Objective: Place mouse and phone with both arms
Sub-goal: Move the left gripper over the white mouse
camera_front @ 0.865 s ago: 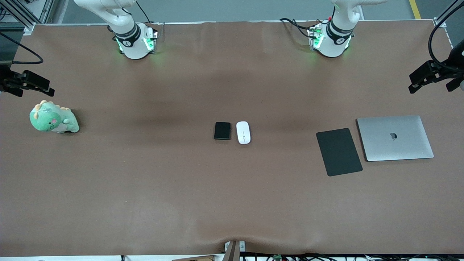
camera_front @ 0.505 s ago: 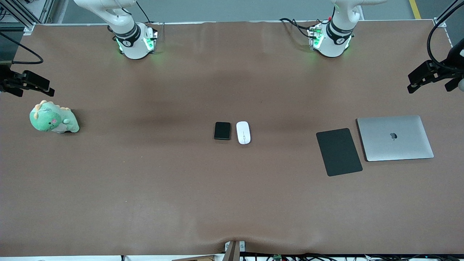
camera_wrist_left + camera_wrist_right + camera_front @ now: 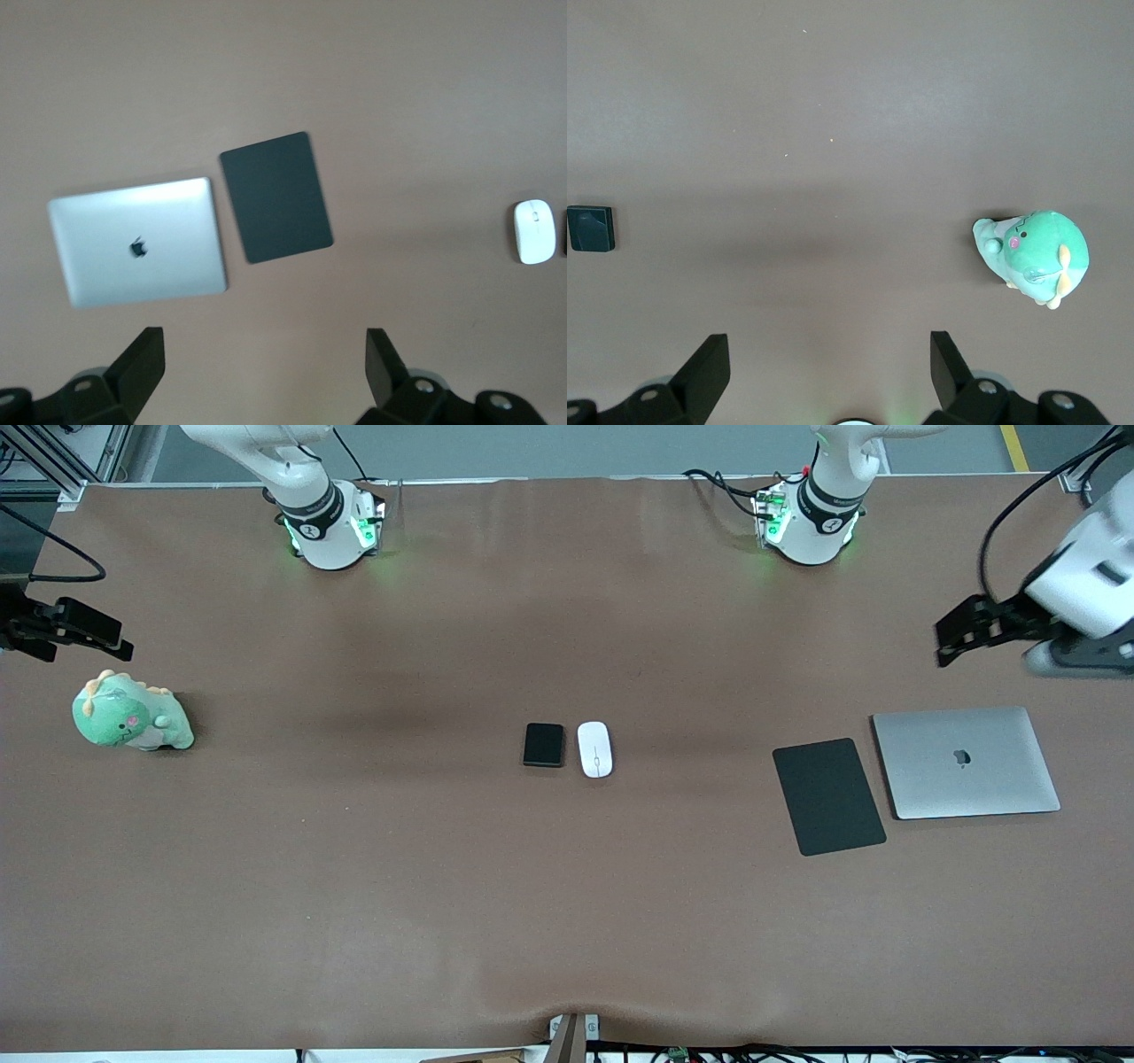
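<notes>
Working down from the brown table (image 3: 567, 921), bare over most of its top. Toward the left arm's end, a closed silver laptop (image 3: 966, 762), with a flat black mouse pad (image 3: 828, 796) just beside it on the side toward the middle. Toward the right arm's end, a green plush dinosaur (image 3: 130, 713).

At mid-table, well apart from all of that, the phone (image 3: 543, 744) and the mouse (image 3: 594, 748), lying flat, side by side and nearly touching; phone toward the right arm's end, mouse toward the left arm's.

Up in the air: left gripper (image 3: 266, 345) over bare table near the laptop, fingers spread wide, nothing between them. Right gripper (image 3: 828, 350) over bare table by the dinosaur, fingers likewise spread and empty.

Handling, as a judgement:
- Phone: stiff, matte, probably the denser of the two and not slippery. Thin, perhaps, though hard to tell from overhead. Best pinched across its short width, on the long edges, fingers brought right down to the table.
- Mouse: light, rigid, glossy, so likely to slip. Domed top useless for grip; better taken across the waist, on the two long flanks, squarely centred to stop it squirting out.
- Narrow gap between the two: little room for a finger, so worth coming in carefully to avoid nudging the neighbour.
</notes>
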Motion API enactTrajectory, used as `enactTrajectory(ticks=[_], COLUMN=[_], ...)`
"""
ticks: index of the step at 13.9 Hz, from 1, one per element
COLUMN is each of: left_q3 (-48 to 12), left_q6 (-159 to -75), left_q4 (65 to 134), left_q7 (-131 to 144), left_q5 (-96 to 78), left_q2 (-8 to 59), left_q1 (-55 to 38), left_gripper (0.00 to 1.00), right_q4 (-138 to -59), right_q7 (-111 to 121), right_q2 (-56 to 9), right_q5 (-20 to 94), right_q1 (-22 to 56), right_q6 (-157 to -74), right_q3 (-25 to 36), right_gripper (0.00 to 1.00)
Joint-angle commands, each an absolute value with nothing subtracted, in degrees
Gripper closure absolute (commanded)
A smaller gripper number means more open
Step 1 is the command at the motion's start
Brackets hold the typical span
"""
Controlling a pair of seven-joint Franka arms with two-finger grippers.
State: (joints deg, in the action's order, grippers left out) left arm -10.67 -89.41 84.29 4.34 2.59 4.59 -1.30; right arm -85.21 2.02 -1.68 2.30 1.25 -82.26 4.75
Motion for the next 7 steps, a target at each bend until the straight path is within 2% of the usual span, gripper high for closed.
enactTrajectory(ticks=[1,7], left_q3=[-13.79,-14.77], left_q6=[-93.50,-99.83], left_q4=[83.85,83.85], left_q7=[5.88,23.80], left_q5=[1.32,-0.53], left_q2=[8.95,18.62], left_q1=[-2.45,-11.50], left_gripper=[0.00,0.00], right_q4=[-84.11,-83.67], right_q7=[2.99,2.81], right_q2=[-2.11,-2.64], right_q5=[1.67,2.81], right_q1=[0.17,-0.96], right_q6=[-81.47,-81.74], right_q3=[3.96,3.96], right_gripper=[0.00,0.00])
